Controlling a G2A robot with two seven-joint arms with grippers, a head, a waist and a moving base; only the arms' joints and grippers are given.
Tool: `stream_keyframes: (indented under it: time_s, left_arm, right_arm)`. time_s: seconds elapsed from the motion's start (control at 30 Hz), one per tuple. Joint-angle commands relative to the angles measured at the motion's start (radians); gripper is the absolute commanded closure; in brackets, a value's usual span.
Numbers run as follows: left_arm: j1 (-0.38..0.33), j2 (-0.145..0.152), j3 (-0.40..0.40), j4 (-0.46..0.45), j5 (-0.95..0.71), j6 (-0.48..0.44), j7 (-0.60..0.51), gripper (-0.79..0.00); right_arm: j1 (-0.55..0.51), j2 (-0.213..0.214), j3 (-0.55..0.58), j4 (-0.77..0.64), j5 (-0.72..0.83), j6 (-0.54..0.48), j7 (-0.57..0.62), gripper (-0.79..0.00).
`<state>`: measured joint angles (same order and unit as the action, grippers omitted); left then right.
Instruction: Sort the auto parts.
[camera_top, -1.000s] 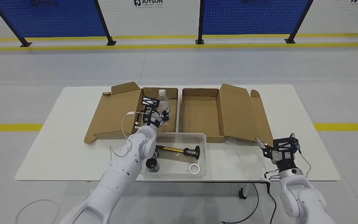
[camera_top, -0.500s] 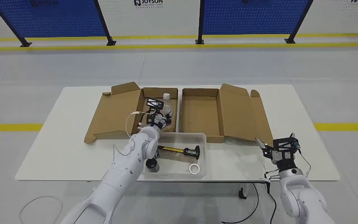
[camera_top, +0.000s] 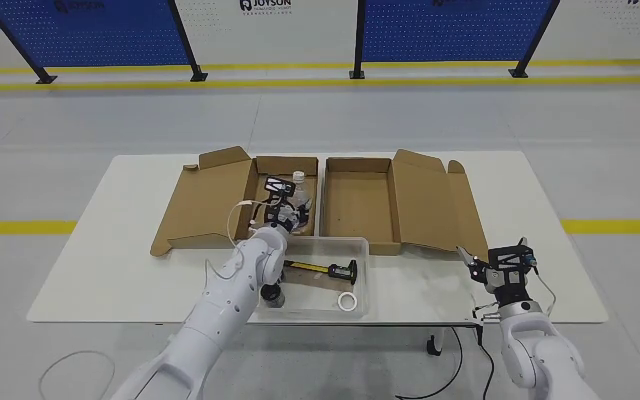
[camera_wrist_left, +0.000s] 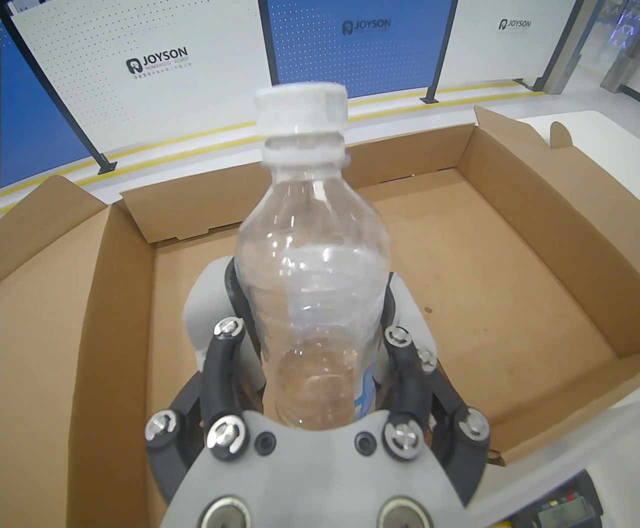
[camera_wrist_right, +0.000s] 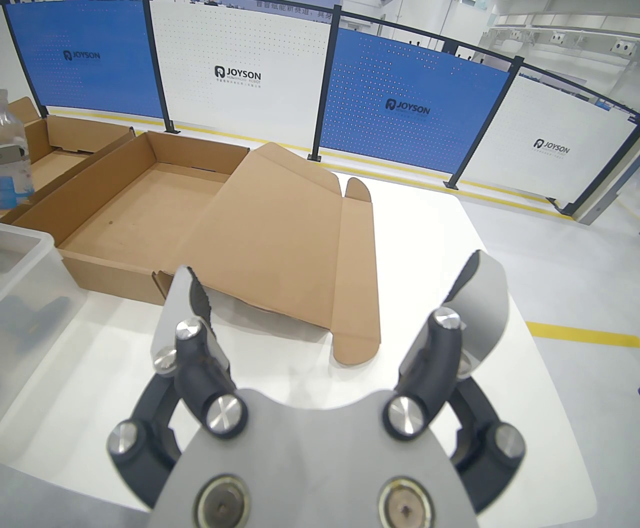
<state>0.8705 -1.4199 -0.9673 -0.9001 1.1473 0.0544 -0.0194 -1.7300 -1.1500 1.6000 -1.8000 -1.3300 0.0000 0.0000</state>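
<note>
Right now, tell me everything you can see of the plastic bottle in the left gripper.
The bottle is clear ribbed plastic with a white screw cap and a blue label patch low down; it looks empty. The left gripper is opening around its lower body, a finger on each side, cap pointing away from the wrist. It sits over the open left cardboard box; whether it touches the box floor is unclear.
</note>
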Motion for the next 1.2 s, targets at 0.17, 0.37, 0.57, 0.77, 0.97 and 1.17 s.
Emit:
stream_keyframes:
  time_s: [0.17,0.37,0.57,0.77,0.97,1.17]
  left_arm:
    - [0.01,-0.001,-0.014,-0.016,0.008,-0.01,0.019,-0.785]
    - [0.033,0.009,-0.05,-0.071,0.026,-0.006,0.039,-0.785]
    - [0.098,0.034,-0.111,-0.221,0.085,-0.011,0.017,-0.785]
    - [0.217,0.067,-0.202,-0.474,0.147,-0.025,-0.07,-0.785]
    - [0.328,0.09,-0.273,-0.697,0.147,-0.099,-0.221,-0.785]
    - [0.396,0.109,-0.305,-0.823,0.154,-0.216,-0.461,-0.785]
  right_arm:
    - [0.0,0.0,0.0,0.0,0.0,0.0,0.0,-0.785]
    - [0.0,0.0,0.0,0.0,0.0,0.0,0.0,-0.785]
    - [0.0,0.0,0.0,0.0,0.0,0.0,0.0,-0.785]
    - [0.0,0.0,0.0,0.0,0.0,0.0,0.0,-0.785]
    - [0.0,0.0,0.0,0.0,0.0,0.0,0.0,-0.785]
    - [0.0,0.0,0.0,0.0,0.0,0.0,0.0,-0.785]
